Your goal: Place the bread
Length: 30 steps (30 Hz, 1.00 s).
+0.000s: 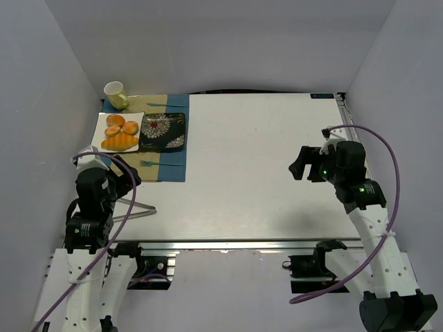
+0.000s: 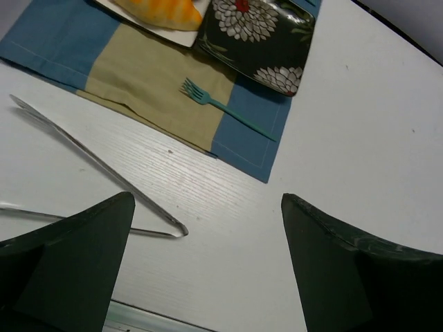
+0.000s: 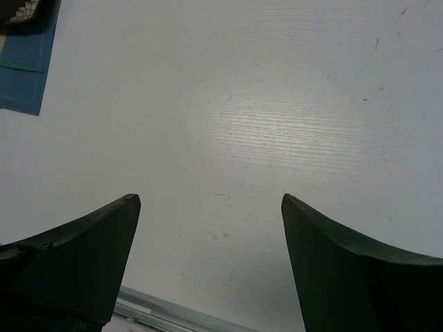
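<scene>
The bread [image 1: 120,142], a long golden-orange croissant, lies on a white square plate [image 1: 104,123] at the far left, in front of three small round buns [image 1: 122,125]. Its near part also shows at the top of the left wrist view [image 2: 163,12]. My left gripper [image 1: 128,173] is open and empty, above the table just near of the placemat [image 1: 169,166]; its jaws stand wide apart [image 2: 208,200]. My right gripper [image 1: 299,164] is open and empty over bare table at the right [image 3: 211,200].
A black floral plate [image 1: 163,131] sits beside the white plate on the blue-and-tan placemat. A teal fork [image 2: 221,105] lies on the mat. Metal tongs [image 1: 135,213] lie near my left arm. A pale cup [image 1: 115,95] stands at the back left.
</scene>
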### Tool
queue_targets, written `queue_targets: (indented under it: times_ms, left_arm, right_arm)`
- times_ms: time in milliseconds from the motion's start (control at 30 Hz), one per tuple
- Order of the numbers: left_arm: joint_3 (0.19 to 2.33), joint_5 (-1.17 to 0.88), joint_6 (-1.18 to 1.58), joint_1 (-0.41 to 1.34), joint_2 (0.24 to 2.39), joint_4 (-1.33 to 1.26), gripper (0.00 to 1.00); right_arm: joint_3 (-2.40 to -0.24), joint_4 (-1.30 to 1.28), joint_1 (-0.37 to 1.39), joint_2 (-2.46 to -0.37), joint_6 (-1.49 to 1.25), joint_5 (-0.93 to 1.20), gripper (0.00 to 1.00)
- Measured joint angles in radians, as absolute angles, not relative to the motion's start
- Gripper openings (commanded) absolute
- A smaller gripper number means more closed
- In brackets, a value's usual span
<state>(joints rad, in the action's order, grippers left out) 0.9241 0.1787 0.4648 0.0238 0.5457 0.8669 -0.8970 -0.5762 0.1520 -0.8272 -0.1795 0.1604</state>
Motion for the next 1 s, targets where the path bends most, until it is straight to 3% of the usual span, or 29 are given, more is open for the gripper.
queue_targets:
  times_ms: [167,333,533,600,633,733,800,867,1000]
  left_arm:
    - [0.947,0.317,0.525,0.036,0.549,0.883,0.98]
    - [0.997,0.273,0.472,0.043,0.587,0.797,0.98]
    - [1.1,0.275,0.594,0.045,0.83,0.774,0.98]
    - [1.137,0.238,0.66,0.045,0.929,0.775,0.89]
    - [1.146,0.22,0.697,0.045,0.972,0.78,0.76]
    - [1.15,0.172,0.801,0.045,1.047,0.817,0.71]
    - [1.153,0.138,0.867,0.045,1.074,0.85,0.7]
    - [1.155,0.115,0.928,0.045,1.09,0.884,0.79]
    - [1.159,0.106,1.076,0.045,1.093,0.998,0.82]
  right_arm:
    - [-0.878,-0.573,0.152,-0.82,-0.178,0.17,0.89]
    - [-0.872,-0.557,0.152,-0.813,-0.176,0.19,0.89]
    - [-0.875,-0.553,0.152,-0.838,-0.165,0.193,0.89]
    - [-0.878,-0.552,0.153,-0.849,-0.159,0.189,0.89]
    - [-0.881,-0.552,0.153,-0.857,-0.16,0.185,0.89]
    - [-0.902,-0.551,0.153,-0.881,-0.172,0.202,0.89]
    - [-0.915,-0.549,0.153,-0.892,-0.178,0.237,0.89]
    - [-0.931,-0.55,0.154,-0.904,-0.181,0.258,0.89]
    - [-1.008,-0.575,0.167,-0.961,-0.182,0.261,0.89]
